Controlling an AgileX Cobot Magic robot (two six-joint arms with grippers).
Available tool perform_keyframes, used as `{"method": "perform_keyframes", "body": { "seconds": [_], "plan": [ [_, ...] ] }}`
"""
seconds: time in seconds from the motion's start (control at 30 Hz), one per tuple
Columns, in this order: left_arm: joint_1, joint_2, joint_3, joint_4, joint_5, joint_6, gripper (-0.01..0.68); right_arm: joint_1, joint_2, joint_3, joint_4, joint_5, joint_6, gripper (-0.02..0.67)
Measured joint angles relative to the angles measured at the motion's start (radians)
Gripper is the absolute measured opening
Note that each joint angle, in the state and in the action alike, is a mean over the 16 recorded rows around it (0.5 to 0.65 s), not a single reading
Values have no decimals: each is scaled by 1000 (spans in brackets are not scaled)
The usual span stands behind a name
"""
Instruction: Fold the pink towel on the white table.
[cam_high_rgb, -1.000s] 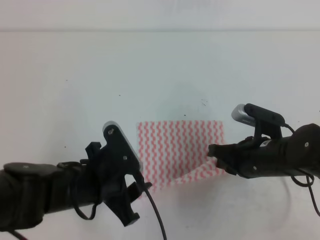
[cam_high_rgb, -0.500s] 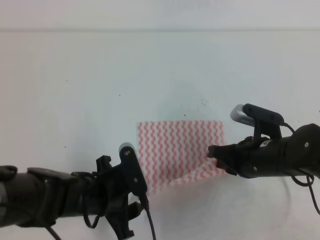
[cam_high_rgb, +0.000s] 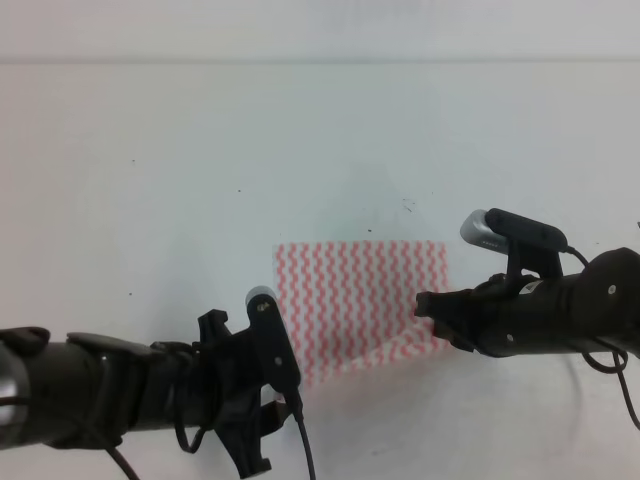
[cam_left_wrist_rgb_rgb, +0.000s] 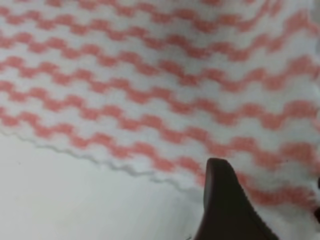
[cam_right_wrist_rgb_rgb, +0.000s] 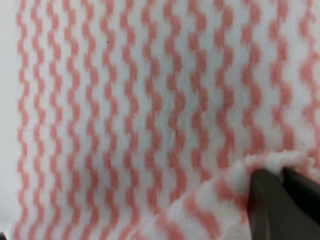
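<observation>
The towel (cam_high_rgb: 360, 305) corner at 4 o'clock is pinched shut by the right end effector (cam_high_rgb: 428, 305) for folding across the surface (cam_high_rgb: 150, 180); the left end effector (cam_high_rgb: 285, 385) opening cannot be told.

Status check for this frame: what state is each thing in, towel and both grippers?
pink towel: mostly flat on the white table, near right corner lifted and bunched.
right gripper: shut on the pink towel's lifted corner.
left gripper: at the towel's near left edge; open or shut cannot be told.
</observation>
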Motion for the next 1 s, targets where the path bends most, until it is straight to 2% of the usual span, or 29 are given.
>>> {"method": "perform_keyframes", "body": {
  "seconds": [0.3,0.67,0.87,1.0],
  "plan": [
    [0,6,-2,0,-32,-23,231,0,2,0,0,0,-1,-16],
    [0,1,-2,-1,-38,-50,49,0,0,0,0,0,-1,-16],
    [0,-10,0,-3,-23,-50,-3,0,2,0,0,0,-1,-16],
    [1,-17,-5,-4,-13,-53,-3,0,3,0,0,-2,-1,-16]
  ]
}}
